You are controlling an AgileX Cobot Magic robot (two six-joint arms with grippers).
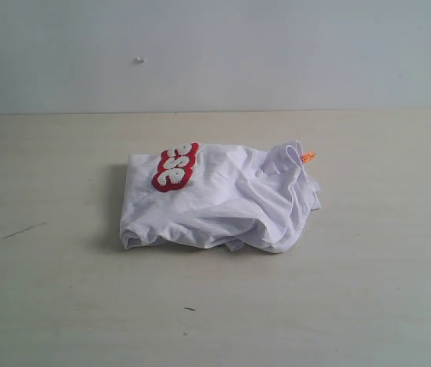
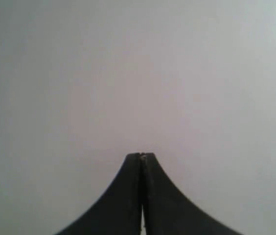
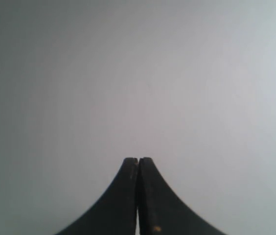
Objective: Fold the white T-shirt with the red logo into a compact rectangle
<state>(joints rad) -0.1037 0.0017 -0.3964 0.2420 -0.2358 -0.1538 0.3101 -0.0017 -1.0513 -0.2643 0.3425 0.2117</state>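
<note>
The white T-shirt point(image 1: 219, 199) lies on the table in a wrinkled, roughly rectangular bundle near the middle of the exterior view. Part of the red logo point(image 1: 175, 166) shows on its upper left face. A small orange neck tag point(image 1: 307, 157) sticks out at the bundle's upper right. Neither arm appears in the exterior view. My left gripper point(image 2: 141, 155) is shut with nothing between its black fingers, facing a plain pale surface. My right gripper point(image 3: 138, 159) is shut the same way, also before a plain pale surface.
The light wooden table point(image 1: 63, 306) spreads round the shirt on all sides. A pale wall point(image 1: 215, 53) rises behind its far edge. A few small dark marks point(image 1: 24, 229) dot the tabletop at the left and front.
</note>
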